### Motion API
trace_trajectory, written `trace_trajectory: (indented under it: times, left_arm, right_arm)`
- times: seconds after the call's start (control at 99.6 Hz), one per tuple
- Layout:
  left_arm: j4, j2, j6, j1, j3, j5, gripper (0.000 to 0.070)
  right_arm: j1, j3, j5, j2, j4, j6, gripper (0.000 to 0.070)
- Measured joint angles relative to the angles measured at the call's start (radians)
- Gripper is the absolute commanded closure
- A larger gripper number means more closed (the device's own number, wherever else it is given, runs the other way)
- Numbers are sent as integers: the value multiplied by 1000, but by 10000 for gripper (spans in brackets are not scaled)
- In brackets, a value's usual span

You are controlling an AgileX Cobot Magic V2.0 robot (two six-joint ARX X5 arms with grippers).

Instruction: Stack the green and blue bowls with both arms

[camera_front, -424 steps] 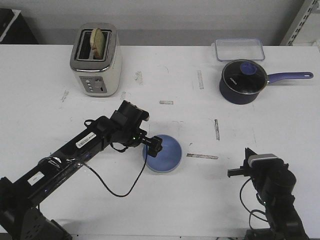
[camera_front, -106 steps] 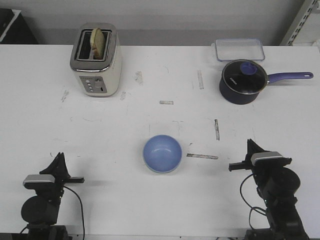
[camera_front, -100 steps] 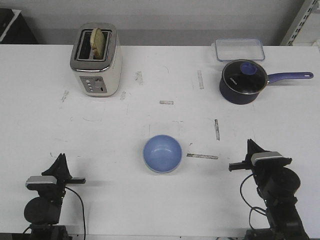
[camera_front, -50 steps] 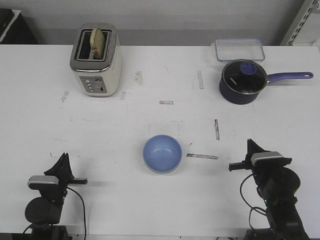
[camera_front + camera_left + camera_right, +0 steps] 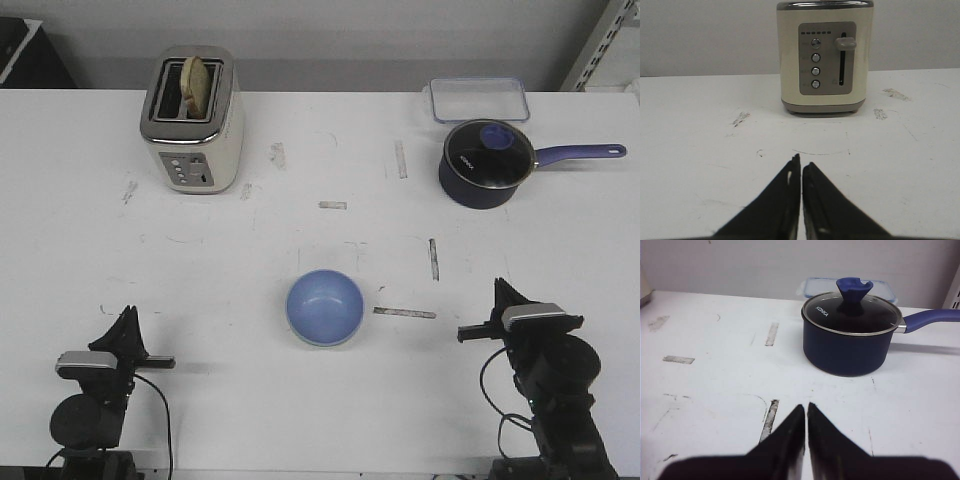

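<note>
The light blue bowl (image 5: 325, 307) stands upright on the white table (image 5: 250, 260), midway between the two arms. No green bowl shows apart from it; a pale edge shows under its near rim. My left gripper (image 5: 128, 318) is drawn back at the near left, far from the bowl. In the left wrist view it (image 5: 801, 162) is shut and empty. My right gripper (image 5: 499, 290) is drawn back at the near right. In the right wrist view it (image 5: 806, 407) is shut and empty. The bowl shows in neither wrist view.
A cream toaster (image 5: 192, 120) with bread stands at the far left, straight ahead of the left gripper (image 5: 825, 55). A navy saucepan with glass lid (image 5: 485, 163) (image 5: 850, 335) and a clear container (image 5: 479, 98) stand at the far right. Tape strips (image 5: 404, 313) mark the table.
The left arm, earlier stretched out with its gripper at the blue bowl's left rim, has let go and drawn back to the near left. The bowl stays. The right arm has hardly moved.
</note>
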Motion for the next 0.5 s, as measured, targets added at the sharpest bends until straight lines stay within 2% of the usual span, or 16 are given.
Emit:
trace_trajectory:
  times: [0.181, 0.341, 0.502]
  left_arm:
    - [0, 0, 0, 0, 0, 0, 699]
    - [0, 0, 0, 0, 0, 0, 699]
    - [0, 0, 0, 0, 0, 0, 699]
  right_arm:
    - [-7, 0, 16, -37, -7, -1, 700]
    - [-47, -52, 132, -114, 13, -1, 700]
    - [-71, -194, 124, -201, 89, 0, 700]
